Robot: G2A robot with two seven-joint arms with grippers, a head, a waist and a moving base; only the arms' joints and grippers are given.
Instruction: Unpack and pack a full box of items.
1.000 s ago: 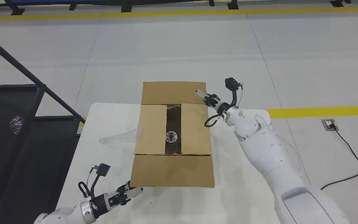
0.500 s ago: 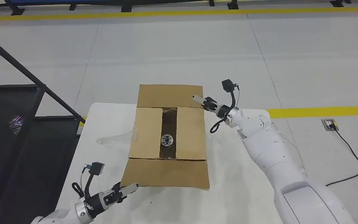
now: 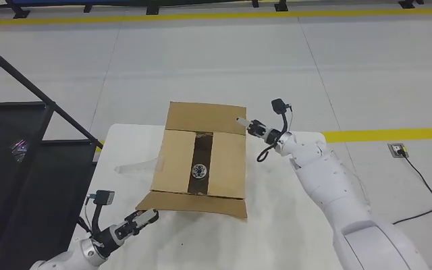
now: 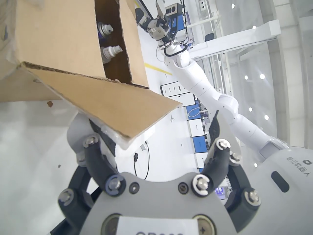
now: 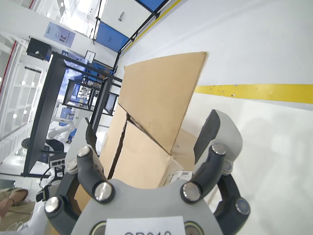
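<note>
- The brown corrugated cardboard box [image 3: 174,162] sits near the middle of the white worktop [image 3: 202,236], turned a little askew; its two long top flaps lie almost shut, with a dark gap running between them; the end flaps stick outward at the near and far sides
- Through the gap, the left wrist view shows white-capped bottles [image 4: 110,51] inside the box; the top view shows a round patterned top [image 3: 197,170] there
- The left claw [image 4: 156,130] is spread wide at the box's near-left corner and holds nothing; the corner of the near end flap [image 4: 110,103] pokes in between its fingers [image 4: 96,157], close to one of them; whether they touch, I cannot tell
- The right claw [image 5: 149,133] is also spread wide, at the far-right corner; the far end flap [image 5: 159,94] rises between its fingers, not gripped
</note>
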